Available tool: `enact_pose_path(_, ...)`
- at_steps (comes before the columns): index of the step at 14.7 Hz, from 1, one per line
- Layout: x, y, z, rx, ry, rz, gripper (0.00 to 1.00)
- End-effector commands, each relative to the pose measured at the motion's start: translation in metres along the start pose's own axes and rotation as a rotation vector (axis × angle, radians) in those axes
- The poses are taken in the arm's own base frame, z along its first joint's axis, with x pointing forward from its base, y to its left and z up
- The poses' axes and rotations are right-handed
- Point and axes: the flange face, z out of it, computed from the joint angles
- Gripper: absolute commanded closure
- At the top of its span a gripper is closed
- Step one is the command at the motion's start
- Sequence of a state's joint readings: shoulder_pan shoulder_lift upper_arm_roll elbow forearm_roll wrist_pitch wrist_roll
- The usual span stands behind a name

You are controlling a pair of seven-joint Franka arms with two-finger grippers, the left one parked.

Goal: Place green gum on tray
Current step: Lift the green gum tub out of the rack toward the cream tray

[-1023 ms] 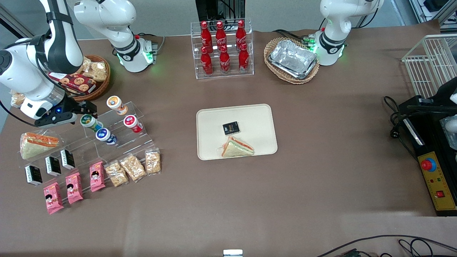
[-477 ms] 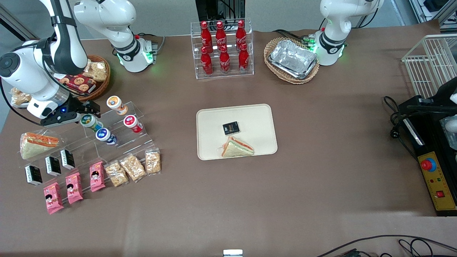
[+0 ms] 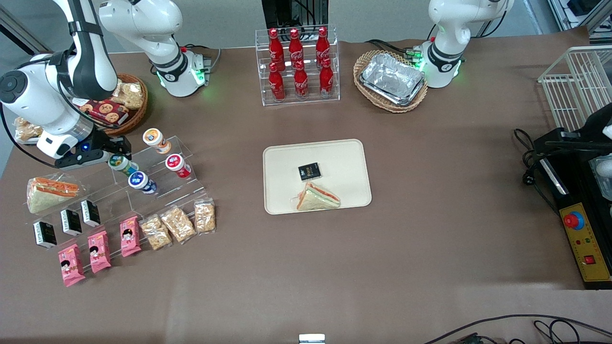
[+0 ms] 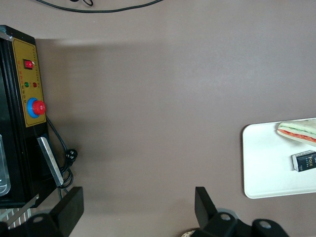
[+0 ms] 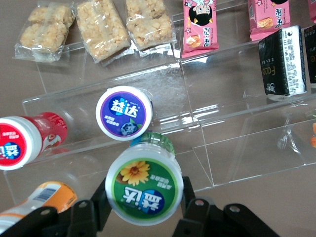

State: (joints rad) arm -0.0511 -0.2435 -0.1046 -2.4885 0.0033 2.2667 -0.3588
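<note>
Green gum (image 5: 145,189) sits on the clear stepped rack (image 3: 158,174), above the blue-lidded canister (image 5: 124,113). I have the gripper (image 5: 143,210) at it, jaws clamped on its sides for lifting to the tray (image 3: 342,155), well apart toward the worktop's middle.

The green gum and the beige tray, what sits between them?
In the front view, the red-lidded gum canister sits between the green-lidded gum canister, at the pincer, and the cream-beige tray.
</note>
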Motion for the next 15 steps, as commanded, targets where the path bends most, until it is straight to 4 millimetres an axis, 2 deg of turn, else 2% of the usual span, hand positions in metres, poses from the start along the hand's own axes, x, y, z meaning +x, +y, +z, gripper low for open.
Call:
enact_pose_path(1,-0.005,0.003,0.003,-0.015,0.006,0.003,0.62)
enact_pose_path(3,0.0,0.004,-0.004,-0.017,0.012,0.003,0.62)
enact_pose_path(5,0.015,0.005,-0.027,-0.024,0.019,-0.013,0.62)
enact_pose_path(10,0.071,0.014,-0.107,-0.016,-0.076,-0.038,0.62)
enact_pose_path(11,0.08,0.009,-0.123,-0.013,-0.091,-0.052,0.61)
enact_pose_path(13,0.086,0.004,-0.149,-0.01,-0.098,-0.053,0.61)
enact_pose_path(15,0.091,-0.012,-0.165,-0.001,-0.097,-0.071,0.61)
